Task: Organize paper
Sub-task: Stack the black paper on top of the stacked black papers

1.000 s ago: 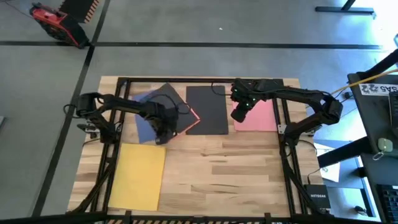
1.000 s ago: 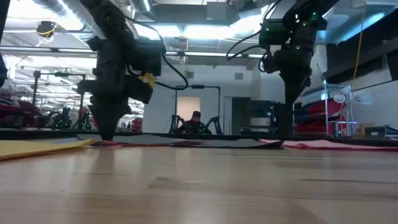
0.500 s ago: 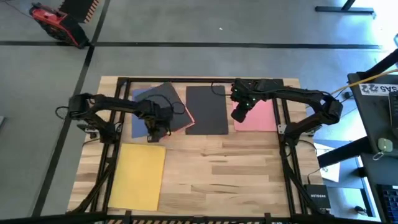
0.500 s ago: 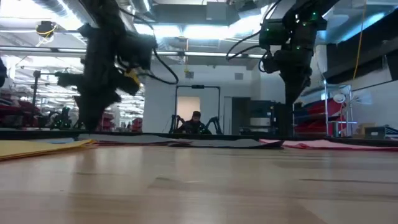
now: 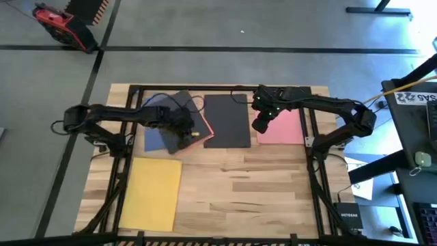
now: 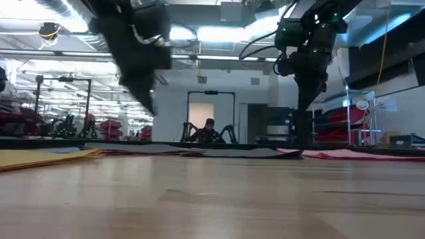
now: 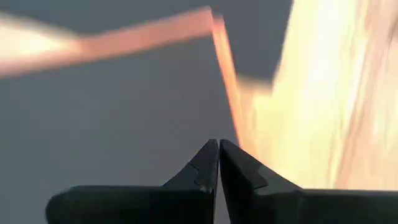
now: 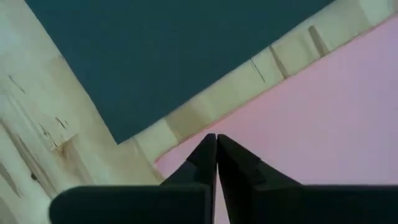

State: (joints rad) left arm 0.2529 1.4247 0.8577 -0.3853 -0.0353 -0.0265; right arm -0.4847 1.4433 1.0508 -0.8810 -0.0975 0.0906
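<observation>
High view: paper (image 5: 228, 121) (flat) on table (image 5: 259, 184).

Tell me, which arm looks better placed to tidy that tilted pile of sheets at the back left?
Probably the left. Its end effector hangs with fingers together right over the skewed dark sheet, by the orange sheet. The right end effector, also closed, sits across the table at the pink sheet.

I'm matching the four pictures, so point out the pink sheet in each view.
High view: the pink sheet lies at the table's far right, beside the black sheet.
Low view: a thin pink strip at the right.
Left wrist view: not in it.
Right wrist view: pink area ahead of the right tool.
Shared landmark: the black sheet.
</observation>
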